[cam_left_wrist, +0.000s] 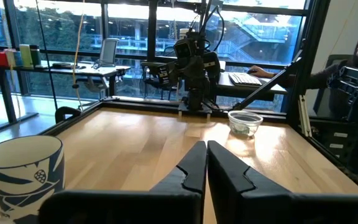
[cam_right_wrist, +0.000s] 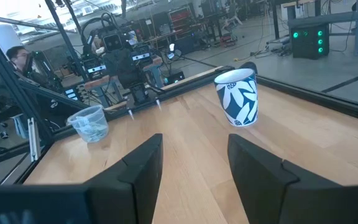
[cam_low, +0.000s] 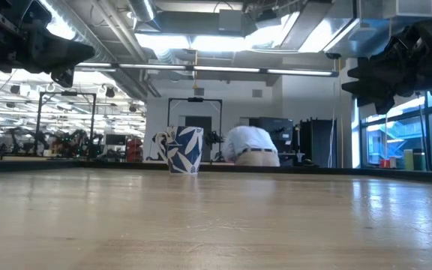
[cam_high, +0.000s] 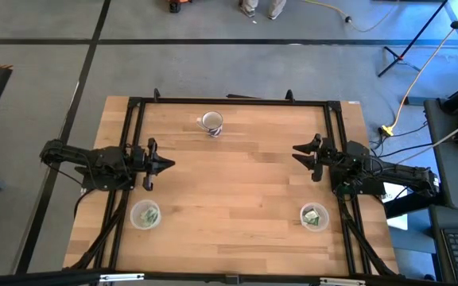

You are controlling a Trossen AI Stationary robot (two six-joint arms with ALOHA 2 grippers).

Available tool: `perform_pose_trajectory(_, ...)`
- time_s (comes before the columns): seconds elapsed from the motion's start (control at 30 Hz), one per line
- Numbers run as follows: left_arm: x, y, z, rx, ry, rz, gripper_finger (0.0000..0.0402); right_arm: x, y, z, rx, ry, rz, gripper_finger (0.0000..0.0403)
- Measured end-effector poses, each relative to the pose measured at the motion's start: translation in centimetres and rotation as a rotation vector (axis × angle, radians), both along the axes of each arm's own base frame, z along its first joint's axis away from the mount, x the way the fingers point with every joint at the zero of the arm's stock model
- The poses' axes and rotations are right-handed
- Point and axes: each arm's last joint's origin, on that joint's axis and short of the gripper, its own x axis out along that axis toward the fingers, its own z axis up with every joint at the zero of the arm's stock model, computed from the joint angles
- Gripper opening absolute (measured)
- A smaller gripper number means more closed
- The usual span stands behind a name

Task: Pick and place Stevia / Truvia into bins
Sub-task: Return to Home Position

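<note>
Two clear plastic cups stand near the table's near edge: the left cup (cam_high: pixel 145 214) (cam_right_wrist: pixel 90 124) and the right cup (cam_high: pixel 314 216) (cam_left_wrist: pixel 245 122). Each holds green and white packets, resting inside. No loose packets show on the table. My left gripper (cam_high: pixel 168 165) (cam_left_wrist: pixel 206 152) hovers shut above the table's left side, pointing toward the right. My right gripper (cam_high: pixel 296 152) (cam_right_wrist: pixel 193 148) hovers open at the right side, pointing left. Both are raised clear of the table in the low view.
A white mug with a blue leaf pattern (cam_high: pixel 211 122) (cam_low: pixel 183 149) (cam_right_wrist: pixel 238 97) (cam_left_wrist: pixel 20 171) stands near the far edge, middle. A black frame (cam_high: pixel 229 102) runs around the table. People sit and stand in the room beyond.
</note>
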Motion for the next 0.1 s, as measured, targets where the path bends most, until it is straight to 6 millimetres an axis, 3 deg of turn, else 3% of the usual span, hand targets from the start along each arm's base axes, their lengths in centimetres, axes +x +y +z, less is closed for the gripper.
perform_pose_trajectory(0.1,0.0,0.0,0.0,0.0,0.0,0.0,0.0007,0.0,0.0,0.0,-0.001,0.0,0.0,0.0184)
